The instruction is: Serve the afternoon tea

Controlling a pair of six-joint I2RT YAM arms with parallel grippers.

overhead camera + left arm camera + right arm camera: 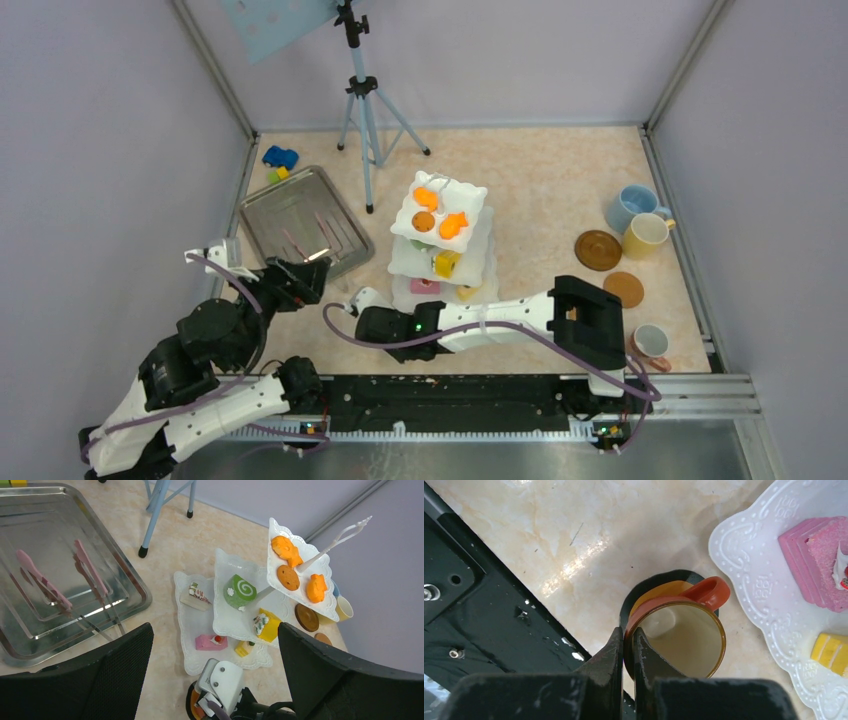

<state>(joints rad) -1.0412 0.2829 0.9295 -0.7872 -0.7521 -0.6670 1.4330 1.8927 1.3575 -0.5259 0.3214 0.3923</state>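
Three tiers make up the white stand [473, 200], which rises mid-table. The top tier holds two orange pastries [453, 227] and a cookie [423, 221]. A green roll [240, 591] and a yellow cake [267, 625] sit on the middle tier. On the bottom tier are a pink cake [210, 641], a white slice [195, 596] and a small yellow piece [244, 648].

The right gripper [627, 640] reaches across the near side of the table to just beside the stand's near-left corner. Its jaws are pinched tight on the rim of the brown mug [679, 630], one finger inside and one outside. The mug's handle points toward the stand. Under the mug is a dark round coaster [646, 584]; whether the mug rests on it or hangs just above, I cannot tell.

The left gripper [305, 272] hovers by the near-right corner of the steel tray [290, 210], jaws spread wide and holding nothing. Pink-handled tongs [89, 565] lie in the tray.

Along the right edge stand a blue mug [630, 207] and a cream mug [645, 235], touching or nearly so. Two brown coasters [598, 250] lie just near of them, and a pinkish mug [652, 342] stands nearer the arms. A blue car [280, 157] sits beyond the tray.
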